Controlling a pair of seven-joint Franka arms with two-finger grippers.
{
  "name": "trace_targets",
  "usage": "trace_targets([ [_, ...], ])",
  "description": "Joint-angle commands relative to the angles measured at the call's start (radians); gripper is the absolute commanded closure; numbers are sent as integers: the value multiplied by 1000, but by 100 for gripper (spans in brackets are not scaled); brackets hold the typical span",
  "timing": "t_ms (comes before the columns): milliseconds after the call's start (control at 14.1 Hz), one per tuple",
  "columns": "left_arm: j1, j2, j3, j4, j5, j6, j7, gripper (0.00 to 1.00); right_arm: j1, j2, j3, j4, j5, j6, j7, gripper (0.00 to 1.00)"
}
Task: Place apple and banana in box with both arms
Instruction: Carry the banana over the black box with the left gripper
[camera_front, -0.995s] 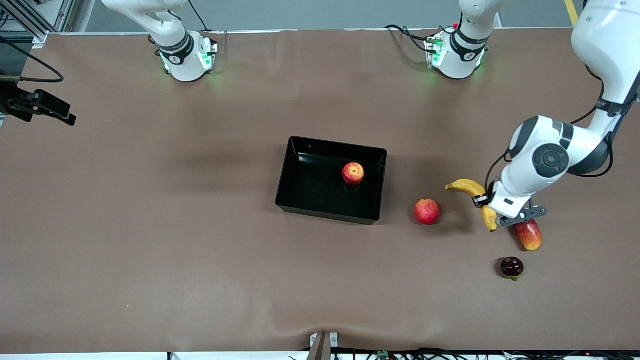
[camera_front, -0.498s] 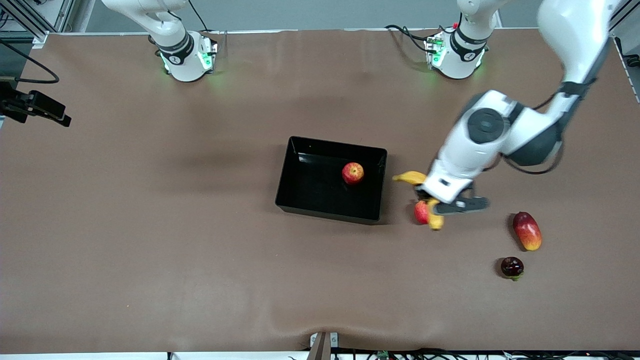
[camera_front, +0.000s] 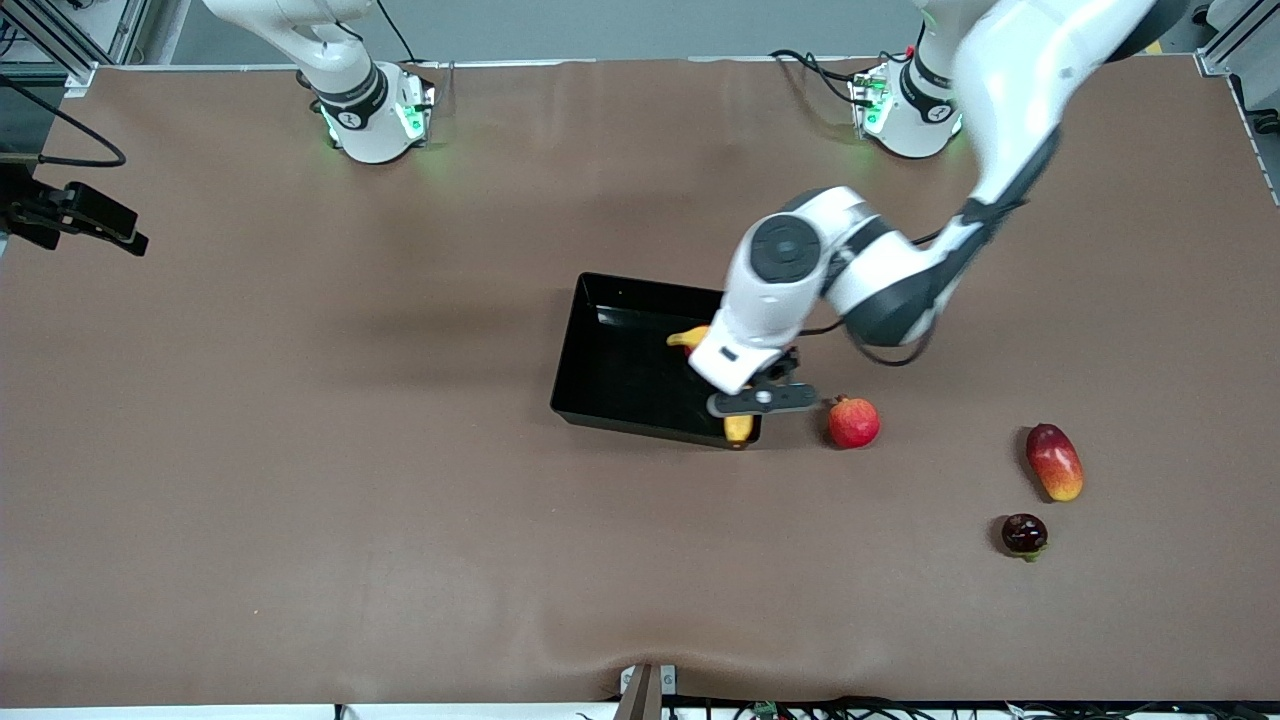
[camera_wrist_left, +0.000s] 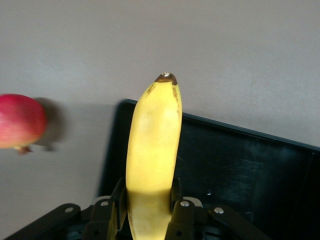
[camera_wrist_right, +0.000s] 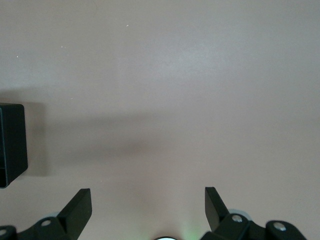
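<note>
My left gripper (camera_wrist_left: 148, 192) is shut on the yellow banana (camera_wrist_left: 152, 145), holding it in the air over the end of the black box (camera_front: 610, 355) toward the left arm. In the front view both banana tips (camera_front: 738, 428) stick out from under the left hand (camera_front: 745, 375). The apple is hidden under that hand. My right gripper (camera_wrist_right: 147, 197) is open and holds nothing. It hangs over bare table near its own base, with a corner of the box (camera_wrist_right: 11, 145) at the edge of the right wrist view. It is at the left edge of the front view.
A red pomegranate (camera_front: 853, 422) lies on the table just beside the box, toward the left arm's end. A red-yellow mango (camera_front: 1055, 461) and a small dark fruit (camera_front: 1024, 534) lie farther that way. My black right gripper hangs at the right arm's end.
The left arm has carried the banana from beside the mango, over the pomegranate, to above the box. The apple has become hidden under the hand. The right arm waits unmoved.
</note>
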Motion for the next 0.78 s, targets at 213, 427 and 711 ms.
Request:
trace_targets([
  [213,-305,87,246,199,-89,-30,-6,100,1,-13,6,-7,-33,10,-10,0],
  [427,-354,136,266,204,-86,24,3,100,4,-11,6,-7,-33,10,-12,0],
  [711,-423,176,305,219,-86,76,6,100,34,-11,6,-7,-55,6,-12,0],
])
